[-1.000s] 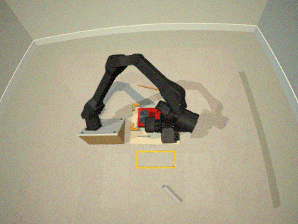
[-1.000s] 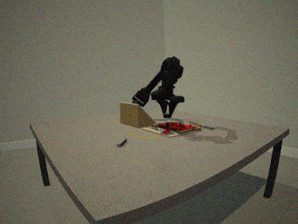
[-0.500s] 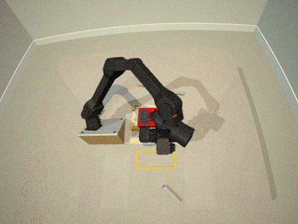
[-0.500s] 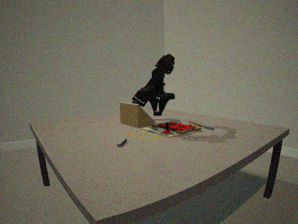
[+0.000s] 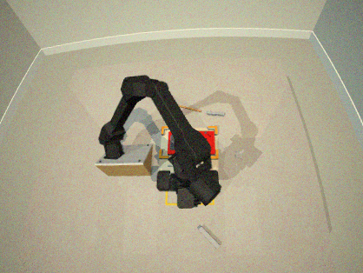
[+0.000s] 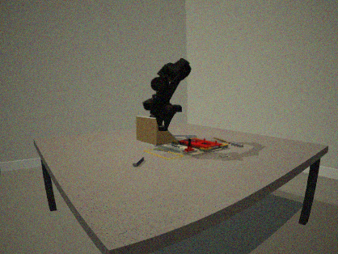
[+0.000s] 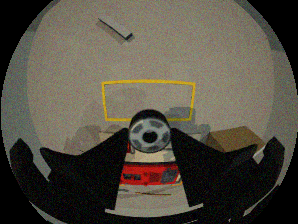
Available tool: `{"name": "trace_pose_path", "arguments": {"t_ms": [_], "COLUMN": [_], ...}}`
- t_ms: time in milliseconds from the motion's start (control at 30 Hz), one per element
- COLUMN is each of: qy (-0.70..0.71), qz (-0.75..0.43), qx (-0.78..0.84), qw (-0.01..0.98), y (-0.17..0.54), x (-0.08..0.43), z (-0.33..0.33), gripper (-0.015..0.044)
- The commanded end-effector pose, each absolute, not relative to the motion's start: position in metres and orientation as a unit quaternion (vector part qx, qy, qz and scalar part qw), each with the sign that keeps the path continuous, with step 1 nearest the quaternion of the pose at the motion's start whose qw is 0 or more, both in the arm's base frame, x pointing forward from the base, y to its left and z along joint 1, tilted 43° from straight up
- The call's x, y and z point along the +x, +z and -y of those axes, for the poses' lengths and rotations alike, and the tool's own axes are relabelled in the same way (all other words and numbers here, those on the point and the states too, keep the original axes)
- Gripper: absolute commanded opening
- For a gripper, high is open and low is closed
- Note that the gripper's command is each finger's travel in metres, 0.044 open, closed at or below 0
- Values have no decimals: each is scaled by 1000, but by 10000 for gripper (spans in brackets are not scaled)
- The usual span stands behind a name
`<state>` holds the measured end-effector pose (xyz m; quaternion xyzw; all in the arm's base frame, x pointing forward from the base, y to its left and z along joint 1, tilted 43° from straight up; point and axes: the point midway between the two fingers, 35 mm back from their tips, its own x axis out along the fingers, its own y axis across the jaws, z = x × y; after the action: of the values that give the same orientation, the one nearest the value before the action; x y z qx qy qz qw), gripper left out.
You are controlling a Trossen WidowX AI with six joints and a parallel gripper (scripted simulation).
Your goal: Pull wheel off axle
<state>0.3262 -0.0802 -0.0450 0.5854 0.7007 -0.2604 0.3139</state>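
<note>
The bench (image 6: 121, 190) carries everything, and the yellow marked area (image 7: 148, 100) on it serves here as the landmark. The arm (image 5: 171, 115) arches from its tan base block (image 5: 126, 163), which sits beside the marked area, and reaches over toward it, so that in the top view the wrist covers most of the yellow outline. That posture suits a carry: the load is held a little above the bench, which keeps it free of the fixture below.

The red fixture plate (image 5: 208, 141) lies just beyond the marked area on the base side, partly under the forearm. The upright axle (image 6: 189, 145) stands at the edge of that plate nearest the marked area, with no wheel on it.

The end effector (image 7: 149, 137) is closed on the wheel (image 7: 148, 133); the wrist view shows the pale hub and dark tyre pinched between the 2 fingers, with the yellow outline straight ahead past the wheel. The wheel is therefore in the air, not yet set down.

1 grey bar (image 5: 209, 235) lies on the bench past the marked area, away from the plate, and well apart from it. A thin orange rod (image 5: 191, 108) and a small grey piece (image 5: 215, 113) lie beyond the plate. In my judgement, none of these stands in the way of lowering the wheel; only the axle and plate close behind deserve care.
</note>
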Motion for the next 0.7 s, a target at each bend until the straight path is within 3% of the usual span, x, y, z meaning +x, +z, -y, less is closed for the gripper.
{"name": "trace_pose_path", "arguments": {"t_ms": [0, 667], "qy": [-259, -258], "qz": [-704, -704], "qx": [582, 582], "qw": [315, 314], "y": [-51, -117], "x": [323, 313], "z": [76, 17], "gripper": [0, 0]}}
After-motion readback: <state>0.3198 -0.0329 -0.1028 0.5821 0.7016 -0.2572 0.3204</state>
